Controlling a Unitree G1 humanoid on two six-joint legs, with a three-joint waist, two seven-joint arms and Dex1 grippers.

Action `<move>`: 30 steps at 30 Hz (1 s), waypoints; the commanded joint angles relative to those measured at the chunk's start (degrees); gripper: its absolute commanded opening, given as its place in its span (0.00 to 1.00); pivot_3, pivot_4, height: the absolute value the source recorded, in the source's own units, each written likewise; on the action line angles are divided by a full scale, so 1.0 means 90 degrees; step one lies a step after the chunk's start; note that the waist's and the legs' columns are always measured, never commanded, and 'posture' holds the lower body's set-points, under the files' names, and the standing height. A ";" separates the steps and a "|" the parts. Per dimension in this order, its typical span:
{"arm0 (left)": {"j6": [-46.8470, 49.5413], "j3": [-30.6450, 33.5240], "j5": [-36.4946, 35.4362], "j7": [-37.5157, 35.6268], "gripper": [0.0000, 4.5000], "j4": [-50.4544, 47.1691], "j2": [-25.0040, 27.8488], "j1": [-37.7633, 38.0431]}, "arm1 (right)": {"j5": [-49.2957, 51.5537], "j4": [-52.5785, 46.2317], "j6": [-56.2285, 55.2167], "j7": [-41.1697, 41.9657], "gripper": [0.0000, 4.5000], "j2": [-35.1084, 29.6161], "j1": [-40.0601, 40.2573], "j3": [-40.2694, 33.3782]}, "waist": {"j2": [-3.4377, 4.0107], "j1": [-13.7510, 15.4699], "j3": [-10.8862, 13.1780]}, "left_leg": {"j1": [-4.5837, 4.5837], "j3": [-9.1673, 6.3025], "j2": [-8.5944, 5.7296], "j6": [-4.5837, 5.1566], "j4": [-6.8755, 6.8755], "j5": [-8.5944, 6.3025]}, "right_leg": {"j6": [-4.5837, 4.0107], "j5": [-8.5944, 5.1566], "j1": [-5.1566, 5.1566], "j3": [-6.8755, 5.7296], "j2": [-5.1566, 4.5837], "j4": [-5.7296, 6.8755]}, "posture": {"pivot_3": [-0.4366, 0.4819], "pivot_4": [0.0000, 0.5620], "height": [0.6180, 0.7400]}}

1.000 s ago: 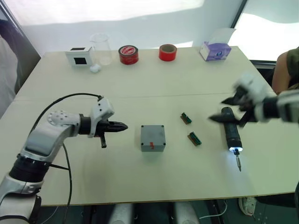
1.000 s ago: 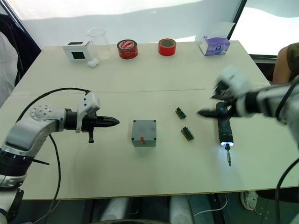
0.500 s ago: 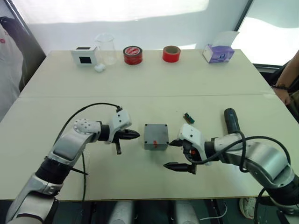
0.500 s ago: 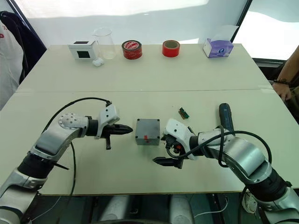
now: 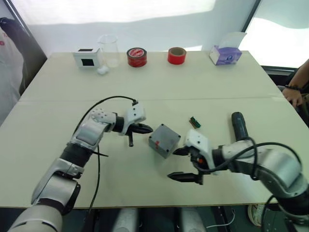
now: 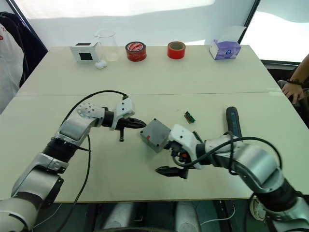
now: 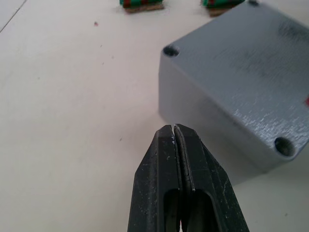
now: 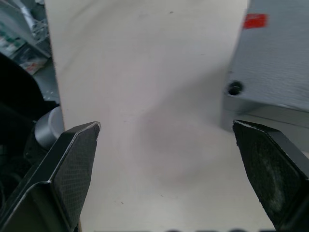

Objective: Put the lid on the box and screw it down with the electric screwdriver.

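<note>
Box (image 5: pixel 164 140) sitting turned on counter (image 5: pixel 58 101), left end effector (image 5: pixel 147 129) pressed together beside it, right end effector (image 6: pixel 171 156) spread wide; maybe sliding away if bumped.

grey box (image 5: pixel 164 139) between both claws

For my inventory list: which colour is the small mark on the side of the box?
Red, on the grey box; clearest in the right wrist view.
</note>
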 commanded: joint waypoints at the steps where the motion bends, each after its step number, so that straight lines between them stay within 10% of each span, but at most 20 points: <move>1: 0.0254 0.0372 -0.0108 -0.0114 0.00 -0.0544 0.0417 0.0328 | -0.0533 0.0166 -0.0632 0.0066 0.99 -0.0348 -0.0122 -0.0202 | 0.0001 -0.0041 -0.0001 | 0.0002 0.0002 0.0001 0.0001 -0.0001 0.0000 | 0.0000 0.0000 -0.0001 0.0002 0.0000 0.0000 | 0.48 0.27 1.00; 10: 0.1783 0.0493 -0.0815 -0.0023 0.00 -0.2804 0.0665 0.1589 | -0.1954 0.1749 -0.2325 0.0719 0.99 -0.0042 -0.0707 0.0976 | 0.0002 0.0028 0.0000 | 0.0001 0.0003 0.0004 0.0001 0.0002 0.0000 | 0.0000 -0.0001 0.0002 0.0004 0.0001 0.0002 | 0.48 0.27 1.00; 30: 0.1330 0.0409 -0.0530 0.0638 0.00 -0.1792 -0.0168 0.0852 | -0.1592 0.0822 -0.1454 0.0878 0.99 0.0297 -0.0304 0.0530 | 0.0001 0.0016 0.0000 | 0.0003 -0.0002 0.0002 0.0000 0.0004 0.0000 | 0.0000 0.0000 0.0005 0.0001 0.0002 0.0001 | 0.48 0.27 1.00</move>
